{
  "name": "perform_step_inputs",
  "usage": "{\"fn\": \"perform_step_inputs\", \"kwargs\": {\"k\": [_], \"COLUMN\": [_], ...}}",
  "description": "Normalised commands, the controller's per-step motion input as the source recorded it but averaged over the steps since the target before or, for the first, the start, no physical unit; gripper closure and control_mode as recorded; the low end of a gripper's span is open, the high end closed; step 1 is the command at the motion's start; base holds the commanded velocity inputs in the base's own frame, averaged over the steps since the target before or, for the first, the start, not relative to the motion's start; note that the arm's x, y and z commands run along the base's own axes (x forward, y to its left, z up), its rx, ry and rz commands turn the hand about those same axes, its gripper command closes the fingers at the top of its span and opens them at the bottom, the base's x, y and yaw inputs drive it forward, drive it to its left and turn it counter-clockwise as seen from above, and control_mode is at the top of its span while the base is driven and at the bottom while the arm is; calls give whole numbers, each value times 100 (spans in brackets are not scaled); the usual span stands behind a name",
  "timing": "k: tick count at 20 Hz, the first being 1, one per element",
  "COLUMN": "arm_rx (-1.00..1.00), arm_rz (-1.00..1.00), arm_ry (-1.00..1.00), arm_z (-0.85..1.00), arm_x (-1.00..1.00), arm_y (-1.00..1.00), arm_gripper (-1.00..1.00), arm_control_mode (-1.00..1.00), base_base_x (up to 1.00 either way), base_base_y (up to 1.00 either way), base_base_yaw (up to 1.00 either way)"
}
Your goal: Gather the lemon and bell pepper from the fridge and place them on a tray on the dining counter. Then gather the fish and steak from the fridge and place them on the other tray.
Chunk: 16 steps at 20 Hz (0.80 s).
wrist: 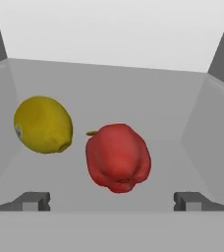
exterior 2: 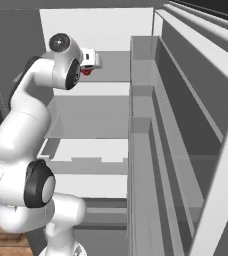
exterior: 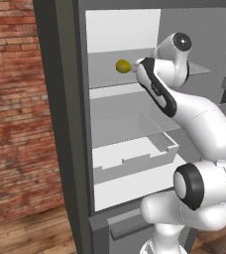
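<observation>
Pretty much at the start here, I'd say. Both the lemon (wrist: 42, 124) and the pepper (wrist: 118, 157) sit on the upper shelf (exterior: 105, 79) inside the fridge (exterior: 65, 124), so nothing's been carried to the dining desk yet, and I can't spot the fish or steak from where I'm looking, so that half is all to come.

My tool (wrist: 113, 201) is reaching into the fridge at that shelf, fingers spread wide with nothing between them. The pepper is dead ahead, just beyond the tips and roughly centred in the gap. The lemon is ahead too, off to the tool's left, close beside the pepper but not touching it as far as I can tell. My guess is the pepper gets grabbed first.

The shelf looks like clear glass on a white interior, with more shelves and a drawer (exterior: 135, 158) below. The door (exterior 2: 186, 125) is swung open, bins on the inside. Brick wall (exterior: 16, 109) and wood floor (exterior: 30, 233) beside the fridge.
</observation>
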Motion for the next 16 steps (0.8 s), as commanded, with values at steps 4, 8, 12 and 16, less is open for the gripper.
{"fn": "perform_step_inputs", "kwargs": {"k": [4, 8, 12, 16], "arm_rx": [-2, -1, -2, -2], "arm_rz": [0, 0, 0, 0], "arm_ry": [0, 0, 0, 0], "arm_z": [-5, -3, -5, -9], "arm_x": [22, 19, 24, 22], "arm_y": [0, 0, 0, 0], "arm_gripper": [-100, -100, -100, -100], "arm_control_mode": [-100, -100, -100, -100], "base_base_x": [0, 0, 0, 0], "base_base_y": [0, 0, 0, 0], "base_base_yaw": [0, 0, 0, 0]}}
